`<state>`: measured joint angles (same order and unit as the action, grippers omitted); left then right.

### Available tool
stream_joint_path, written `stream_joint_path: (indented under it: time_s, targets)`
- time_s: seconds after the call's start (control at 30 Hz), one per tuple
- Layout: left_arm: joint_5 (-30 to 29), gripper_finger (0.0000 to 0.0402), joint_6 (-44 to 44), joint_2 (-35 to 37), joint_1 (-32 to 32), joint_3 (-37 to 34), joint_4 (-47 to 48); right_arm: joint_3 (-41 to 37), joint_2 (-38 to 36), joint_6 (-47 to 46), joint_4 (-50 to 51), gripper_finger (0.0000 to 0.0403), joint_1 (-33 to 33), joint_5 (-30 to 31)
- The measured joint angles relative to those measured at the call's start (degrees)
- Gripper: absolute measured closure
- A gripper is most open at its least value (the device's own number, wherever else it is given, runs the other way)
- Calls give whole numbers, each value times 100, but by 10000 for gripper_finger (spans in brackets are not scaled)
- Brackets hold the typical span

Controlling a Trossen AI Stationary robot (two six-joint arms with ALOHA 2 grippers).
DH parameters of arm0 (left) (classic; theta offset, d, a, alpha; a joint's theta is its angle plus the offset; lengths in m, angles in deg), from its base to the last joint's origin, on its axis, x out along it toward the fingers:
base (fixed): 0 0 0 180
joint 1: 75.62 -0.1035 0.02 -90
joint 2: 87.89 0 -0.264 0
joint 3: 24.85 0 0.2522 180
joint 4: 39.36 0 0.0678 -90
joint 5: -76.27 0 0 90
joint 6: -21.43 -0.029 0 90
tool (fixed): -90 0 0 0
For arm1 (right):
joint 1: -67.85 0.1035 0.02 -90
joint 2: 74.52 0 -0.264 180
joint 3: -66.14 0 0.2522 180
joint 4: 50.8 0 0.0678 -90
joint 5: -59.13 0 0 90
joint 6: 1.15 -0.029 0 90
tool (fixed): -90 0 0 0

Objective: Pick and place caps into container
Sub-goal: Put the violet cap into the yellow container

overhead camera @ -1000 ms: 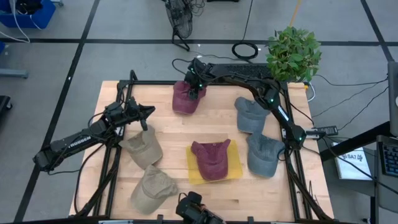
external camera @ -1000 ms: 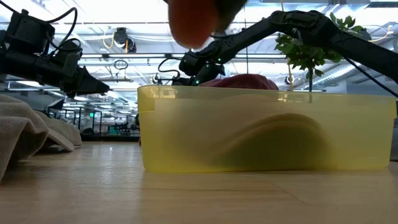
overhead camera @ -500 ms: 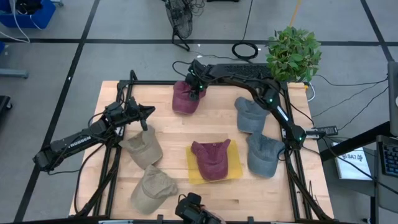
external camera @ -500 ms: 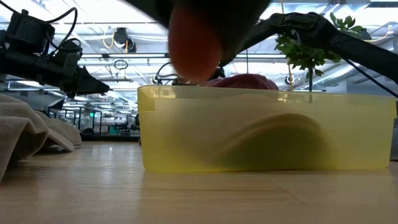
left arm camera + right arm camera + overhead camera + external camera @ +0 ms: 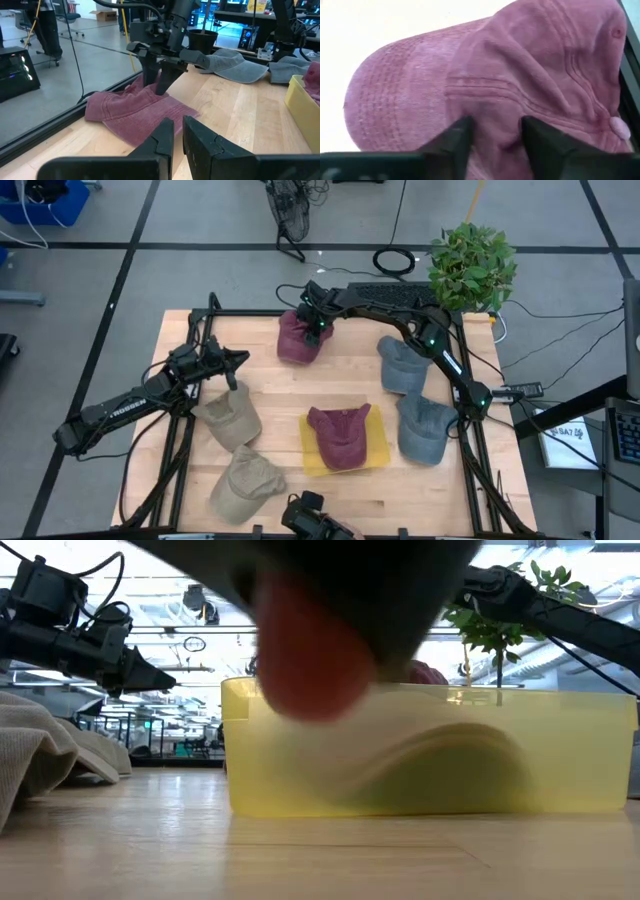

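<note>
The maroon cap (image 5: 297, 338) at the table's far edge lies under the right gripper (image 5: 318, 328), whose fingers (image 5: 451, 141) are spread apart and pressed into its crown — nothing pinched yet. My worry is they close on one loose fold and the soft cap slips out or drags on its way to the yellow tray (image 5: 378, 455) at the near middle. On the table I count two maroon caps — one already in the tray — two grey-blue and two khaki. The left gripper (image 5: 237, 360) waits over the table's left side, fingers nearly together, empty.
</note>
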<state>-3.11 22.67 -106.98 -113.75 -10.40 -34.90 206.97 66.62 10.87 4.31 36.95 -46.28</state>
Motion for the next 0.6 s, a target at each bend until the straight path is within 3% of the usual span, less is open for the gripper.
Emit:
stream_joint_path:
  time_s: [0.17, 0.33, 0.6]
  targets:
    - [-11, 355, 0, 0, -2, 0, 1, 0, 0, 316, -38, 387, 34, 45]
    - [-10, 355, 2, 0, -4, 0, 17, -13, -198, 385, -256, 396, 50, 66]
    - [-8, 355, 23, 0, -4, 0, 42, -7, -1294, 415, -216, 400, 152, 56]
